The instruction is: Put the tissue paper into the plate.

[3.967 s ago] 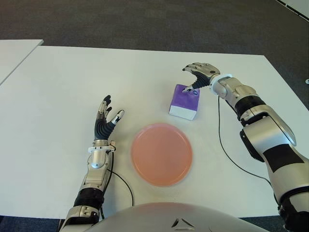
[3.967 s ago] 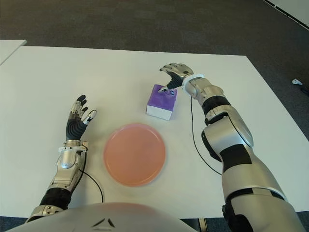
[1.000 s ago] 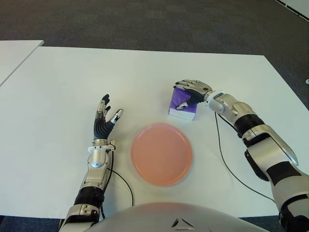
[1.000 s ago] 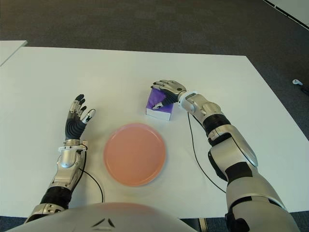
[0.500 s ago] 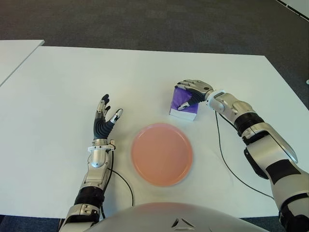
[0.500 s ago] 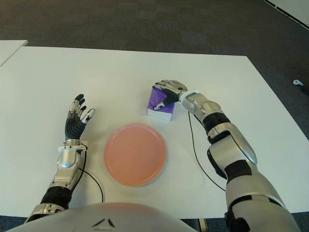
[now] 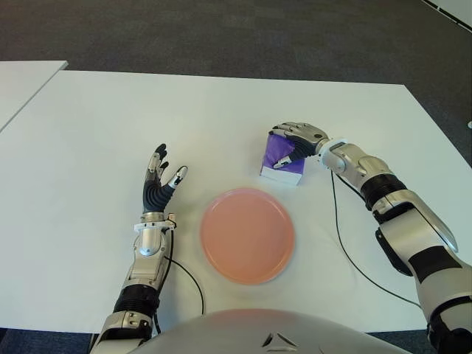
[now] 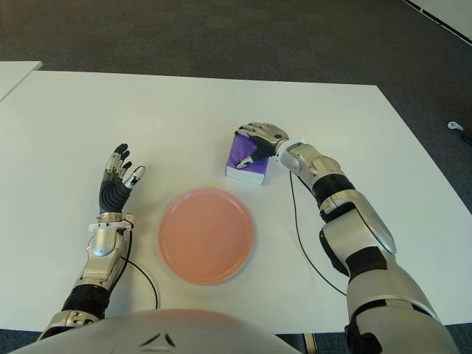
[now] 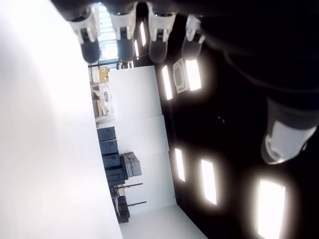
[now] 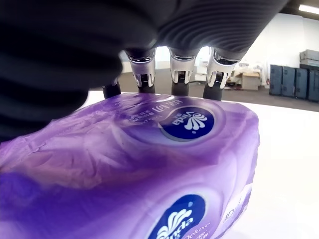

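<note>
The tissue pack [image 7: 279,164], purple on top and white on its side, stands on the white table [image 7: 110,118] just beyond the right rim of the pink plate [image 7: 247,234]. My right hand [image 7: 297,140] lies over its top, fingers [image 10: 180,69] curled down the left edge and the thumb against the near side. Up close, the right wrist view is filled by the tissue pack [image 10: 149,169] under the palm. My left hand [image 7: 161,179] stands upright left of the plate, with fingers [image 9: 119,20] spread and nothing in them.
A black cable [image 7: 346,251] trails over the table beside my right forearm. A second white table [image 7: 22,74] shows at the far left corner. Dark carpet lies beyond the table's far edge.
My right hand, hovering above the pack four seconds ago, has come down and curled around it. Over the last second the pack shifted slightly to the right. The left hand has not moved.
</note>
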### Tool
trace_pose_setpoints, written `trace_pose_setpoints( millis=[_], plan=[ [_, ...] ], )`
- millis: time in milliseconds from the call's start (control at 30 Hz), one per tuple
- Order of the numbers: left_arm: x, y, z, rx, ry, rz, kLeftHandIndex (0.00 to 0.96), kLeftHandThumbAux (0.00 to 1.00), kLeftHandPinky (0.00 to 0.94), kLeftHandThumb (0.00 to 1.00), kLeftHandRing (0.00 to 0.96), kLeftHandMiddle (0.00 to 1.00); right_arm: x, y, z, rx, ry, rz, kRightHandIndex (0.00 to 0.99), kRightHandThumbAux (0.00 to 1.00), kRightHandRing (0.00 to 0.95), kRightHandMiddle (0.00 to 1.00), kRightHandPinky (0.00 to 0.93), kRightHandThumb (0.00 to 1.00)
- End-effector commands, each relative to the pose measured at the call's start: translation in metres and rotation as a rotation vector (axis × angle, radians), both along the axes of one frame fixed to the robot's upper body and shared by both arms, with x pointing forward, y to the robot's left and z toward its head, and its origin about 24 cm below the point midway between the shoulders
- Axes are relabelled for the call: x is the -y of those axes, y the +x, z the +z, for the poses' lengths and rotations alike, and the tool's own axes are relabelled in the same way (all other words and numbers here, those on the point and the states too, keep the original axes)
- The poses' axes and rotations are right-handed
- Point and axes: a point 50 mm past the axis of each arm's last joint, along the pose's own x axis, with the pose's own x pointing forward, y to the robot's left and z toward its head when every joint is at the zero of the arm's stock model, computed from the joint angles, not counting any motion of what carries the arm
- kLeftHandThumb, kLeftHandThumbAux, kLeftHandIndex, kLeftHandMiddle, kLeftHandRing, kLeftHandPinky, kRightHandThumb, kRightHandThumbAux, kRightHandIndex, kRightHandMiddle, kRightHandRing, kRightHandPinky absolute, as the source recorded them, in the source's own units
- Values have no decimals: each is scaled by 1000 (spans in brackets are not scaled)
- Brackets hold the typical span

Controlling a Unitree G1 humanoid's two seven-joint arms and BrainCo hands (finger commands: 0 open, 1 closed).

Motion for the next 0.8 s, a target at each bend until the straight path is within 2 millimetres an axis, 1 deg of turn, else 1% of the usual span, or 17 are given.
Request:
trace_pose_setpoints(
  millis=[33, 367, 667, 800],
  plan=[
    [-1, -23, -28, -143, -4, 23, 0, 517, 0, 0, 0, 0, 9, -10, -14, -52, -16, -9, 0, 408, 0, 0, 0, 233],
    [-3, -24, -29, -151, 1, 26, 0, 509, 0, 0, 0, 0, 13, -20, -8, -6, 41, -8, 0, 405, 0, 0, 0, 219],
    [-3, -25, -30, -157, 2, 29, 0, 510, 0, 0, 0, 0, 11, -40, 5, 106, 103, 31, 0, 411, 0, 0, 0, 217],
    [-4, -25, -30, -157, 4, 27, 0, 507, 0, 0, 0, 0, 12, -53, 15, 172, 117, 54, 0, 420, 0, 0, 0, 218]
  ],
)
